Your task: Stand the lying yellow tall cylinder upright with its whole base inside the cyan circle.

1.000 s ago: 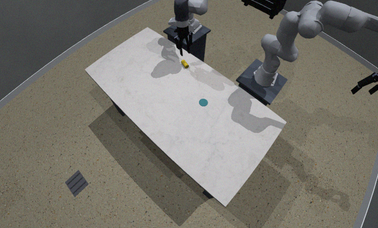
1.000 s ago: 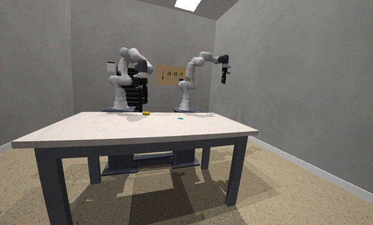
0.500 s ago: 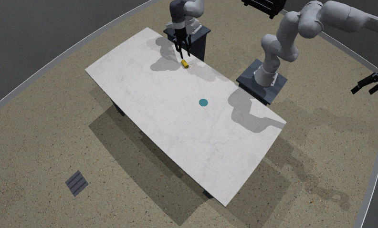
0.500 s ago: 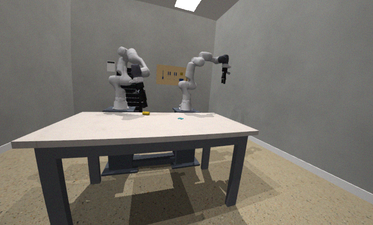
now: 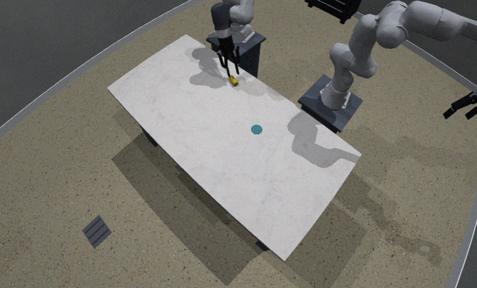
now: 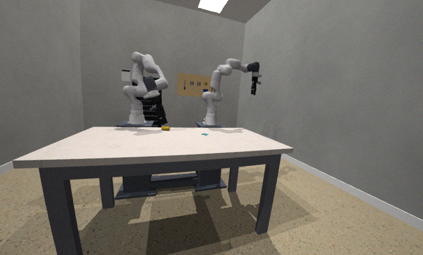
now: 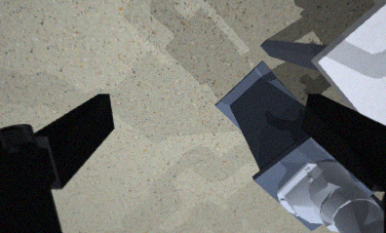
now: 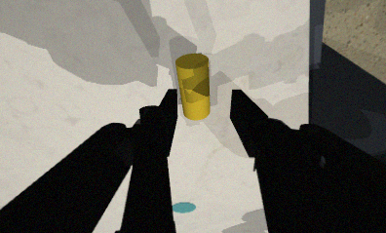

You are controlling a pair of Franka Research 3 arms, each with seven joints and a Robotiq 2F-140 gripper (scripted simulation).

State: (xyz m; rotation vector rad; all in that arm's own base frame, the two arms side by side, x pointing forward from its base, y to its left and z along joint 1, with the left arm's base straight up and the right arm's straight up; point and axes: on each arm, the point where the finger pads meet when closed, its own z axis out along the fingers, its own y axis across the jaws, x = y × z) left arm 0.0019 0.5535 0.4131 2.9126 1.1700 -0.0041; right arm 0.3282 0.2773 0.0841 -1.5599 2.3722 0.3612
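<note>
The black two-finger gripper of the right arm (image 5: 232,73) (image 6: 163,122) (image 8: 204,105), its fingers partly open with nothing gripped, reaches in tilted toward the yellow tall cylinder (image 5: 233,81) (image 6: 165,128) (image 8: 195,89), which lies on its side on the white marble-look tabletop (image 5: 197,129) (image 6: 149,143) (image 8: 205,176) near the edge by that arm's pedestal. In the right wrist view the cylinder appears just beyond the fingertips, between their lines but closer to the left-hand finger in the picture. The step in hand looks to be the approach for the grasp; the next move likely calls for centering, advancing until the fingers flank the cylinder, then closing. Farther along the tabletop, the cyan circle (image 5: 256,129) (image 6: 204,134) (image 8: 184,207) awaits, well apart from the cylinder. Beyond it, the left arm's gripper (image 5: 459,115) (image 6: 253,93) (image 7: 210,110) hangs wide open and unladen, off the table's end.
</note>
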